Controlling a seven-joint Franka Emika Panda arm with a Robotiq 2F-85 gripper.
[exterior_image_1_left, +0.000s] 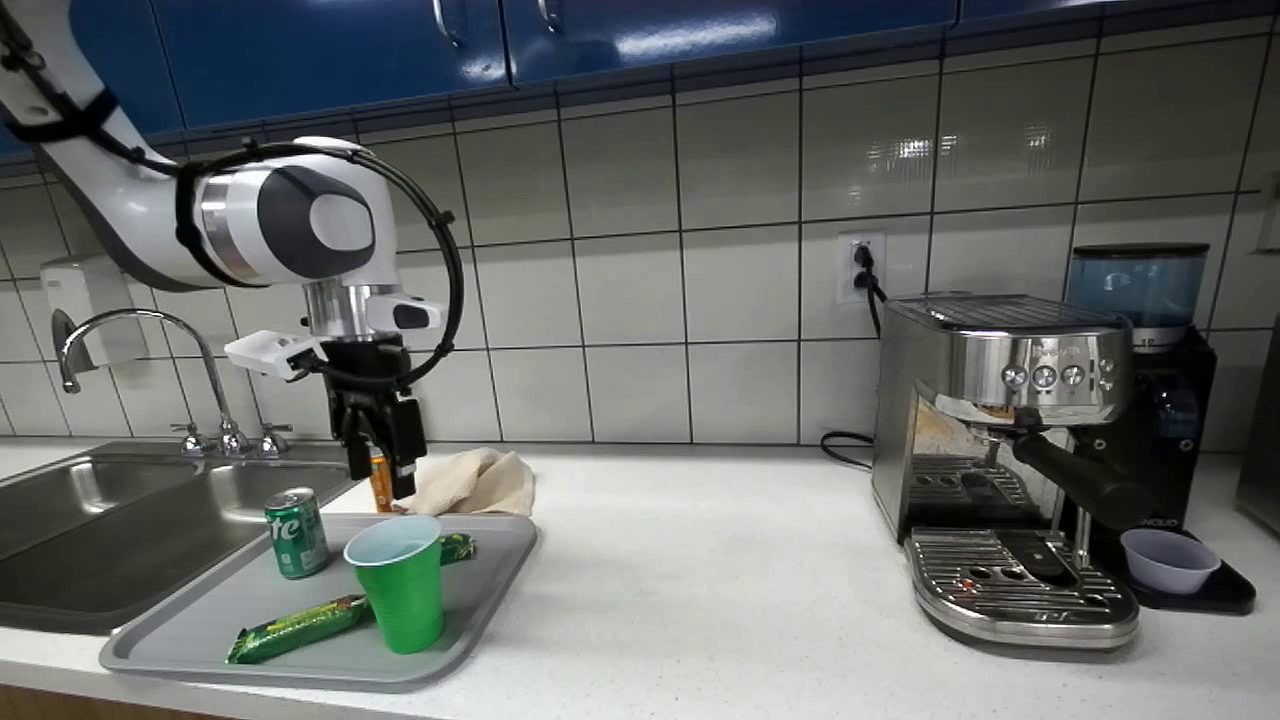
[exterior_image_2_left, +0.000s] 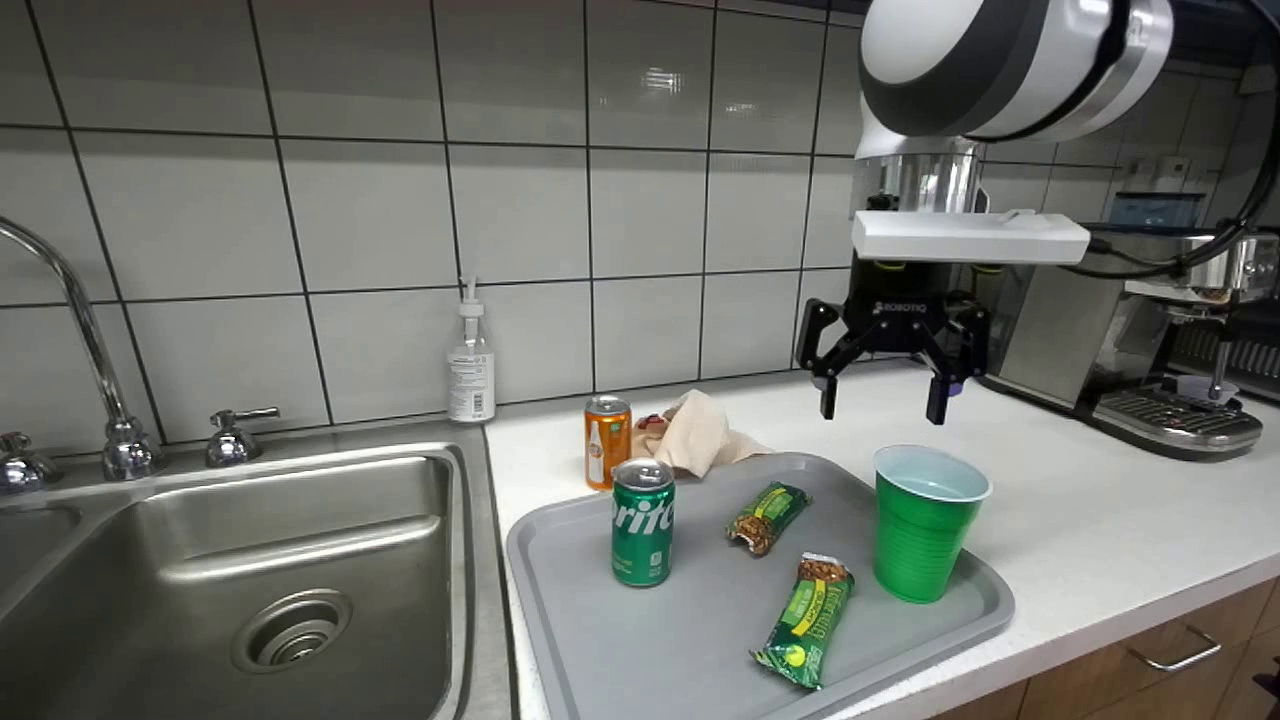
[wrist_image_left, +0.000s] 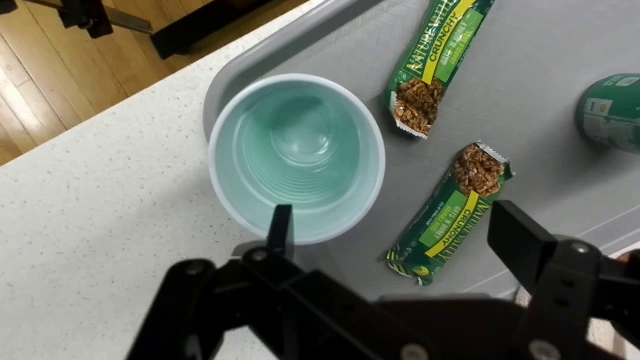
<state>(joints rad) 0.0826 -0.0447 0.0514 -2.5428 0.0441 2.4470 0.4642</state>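
The tool (exterior_image_2_left: 882, 408) hangs above the gray tray (exterior_image_2_left: 640, 650), its fingers (wrist_image_left: 520, 240) spread wide apart and gripping nothing — in the wrist view a Nature Valley Crunchy bar (wrist_image_left: 442, 225) shows below and between the fingertips, clear of both, with a second Nature Valley Crunchy bar (wrist_image_left: 440, 60) and the upright green plastic cup (wrist_image_left: 300, 170) near it. The cup stands just inside the tray's raised rim, and the Sprite can (exterior_image_2_left: 643, 540) stands toward the opposite side, where the tray lies just beside the steel sink (exterior_image_2_left: 488, 600). Past the rim near the cup, a broad stretch of white bench (exterior_image_1_left: 690, 580) runs out to the espresso machine (exterior_image_1_left: 1000, 360).
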